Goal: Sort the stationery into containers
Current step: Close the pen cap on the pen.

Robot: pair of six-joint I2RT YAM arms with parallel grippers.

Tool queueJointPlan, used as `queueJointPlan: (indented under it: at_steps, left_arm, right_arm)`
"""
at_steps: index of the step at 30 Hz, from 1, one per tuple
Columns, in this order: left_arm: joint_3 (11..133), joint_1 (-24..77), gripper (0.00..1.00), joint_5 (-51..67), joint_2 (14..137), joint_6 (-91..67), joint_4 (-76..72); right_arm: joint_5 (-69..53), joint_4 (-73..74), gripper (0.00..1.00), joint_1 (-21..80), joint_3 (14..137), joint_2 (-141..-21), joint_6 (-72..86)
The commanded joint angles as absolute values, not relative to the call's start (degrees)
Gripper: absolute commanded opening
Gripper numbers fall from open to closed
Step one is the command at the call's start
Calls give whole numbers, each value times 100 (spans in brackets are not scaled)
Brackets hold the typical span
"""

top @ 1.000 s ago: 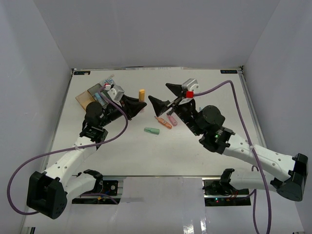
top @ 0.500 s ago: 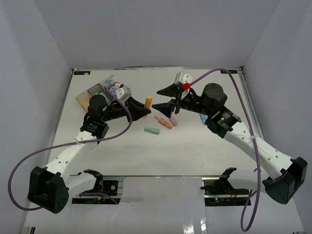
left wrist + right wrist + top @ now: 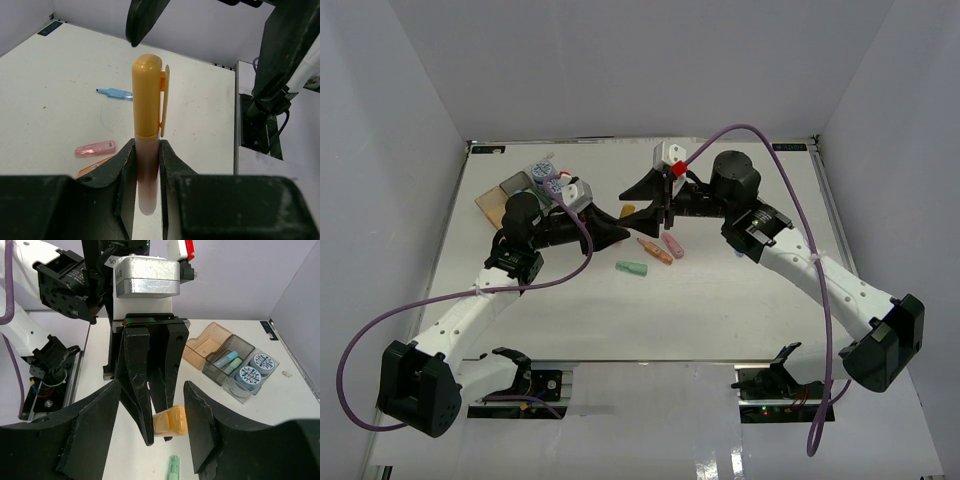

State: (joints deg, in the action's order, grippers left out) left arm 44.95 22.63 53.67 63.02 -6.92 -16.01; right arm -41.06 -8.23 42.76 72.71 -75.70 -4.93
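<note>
The orange marker [image 3: 146,100] is up off the surface [image 3: 50,110], clamped by its pale lower end in the left gripper [image 3: 146,147], with the cap pointing away from that gripper. Its bottom tip shows in the gap between the black fingers. The right gripper [image 3: 155,390] has its jaws apart, one on each side of the cap. I can't tell whether either finger touches it. From above, the marker is only a sliver of orange between the two grippers.

Just near of the grippers, three sticks lie loose on the surface: a green stick [image 3: 632,268], an orange stick [image 3: 655,250] and a pink stick [image 3: 672,246]. The last two lie side by side. The right wrist view cuts the green one off at its bottom edge. In the left wrist view the orange one is mostly hidden behind the gripper. A loose blue stick [image 3: 116,93] lies further off.

The joined bins stand at the far left of the surface. The clear bin [image 3: 232,389] holds two patterned rolls [image 3: 262,361] side by side. The grey bin [image 3: 210,371] next to it holds a light blue piece [image 3: 227,359] with something paler alongside that I can't make out. The tan bin [image 3: 210,346] sits at the other end. From above, the left arm's wrist covers much of the grey bin.
</note>
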Motion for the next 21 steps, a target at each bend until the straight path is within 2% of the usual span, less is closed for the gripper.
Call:
queueJointPlan:
  at_steps: [1, 6, 14, 21]
  left_arm:
    - [4685, 2268, 1, 5546, 6152, -545, -1573]
    - [4658, 2268, 1, 5581, 6117, -492, -1582]
    - [4597, 2268, 0, 5642, 6047, -422, -1652]
    - [4535, 2268, 0, 5722, 6012, -439, -1793]
  right_arm:
    - [-4333, -852, 60, 4263, 7532, -7646, -483]
    - [-4245, -861, 54, 4254, 7541, -7761, -501]
    - [-4192, -914, 51, 4254, 7550, -7857, -492]
    - [-4333, -1028, 42, 4254, 7462, -7884, -387]
